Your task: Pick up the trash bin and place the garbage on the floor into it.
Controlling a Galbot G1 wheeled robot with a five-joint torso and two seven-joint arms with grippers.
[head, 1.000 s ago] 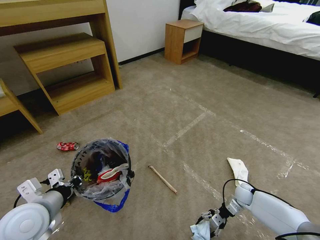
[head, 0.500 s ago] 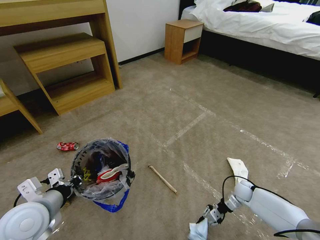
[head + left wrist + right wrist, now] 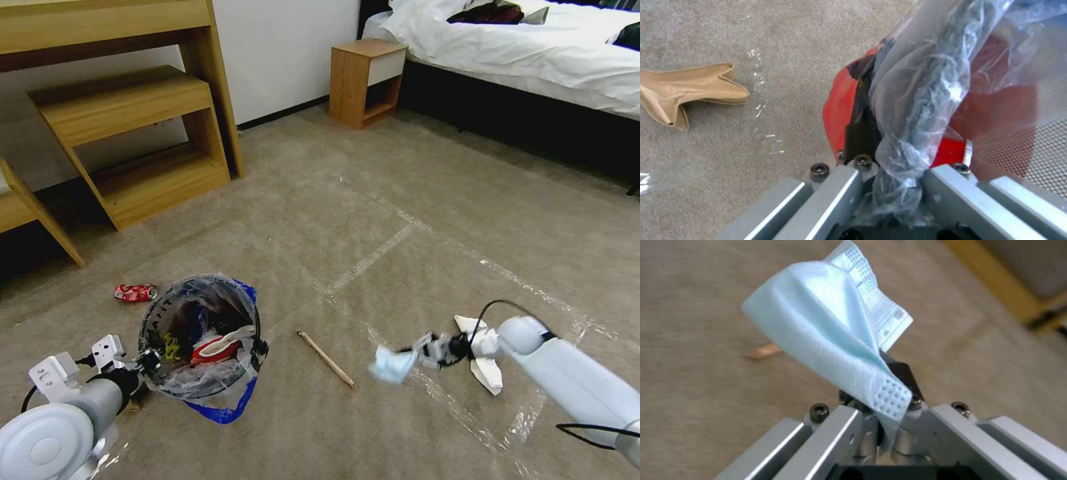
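**op_remote:** Mid-run on the tidy-up job. My right gripper (image 3: 415,352) is pinching the pale blue face mask (image 3: 391,364) by one edge, pads pressed together on it, and the mask hangs off the floor (image 3: 413,200). My left gripper (image 3: 148,363) is clamped on the near rim of the trash bin (image 3: 200,333), bag film bunched between the fingers; in the left wrist view I see red wall and crinkly plastic (image 3: 916,110) wedged right in the jaws.

**tapegrid_fan:** So which way does the mask have to go?

**op_remote:** Toward my left. The bin sits on the left side of the head view and the mask is right of centre, well apart from it, with the wooden stick (image 3: 325,359) lying on the carpet between them. The bin's mouth tips up and toward the camera, so I reckon I have to carry the mask over the stick and get it above the opening before I let go. The right arm is the only one that can do that, since the left is busy holding the rim.

**tapegrid_fan:** What's left on the floor?

**op_remote:** A crushed red can (image 3: 135,292) beyond the bin, a white crumpled piece of paper or carton under my right wrist, and a tan cardboard scrap (image 3: 686,93) just beside the bin.
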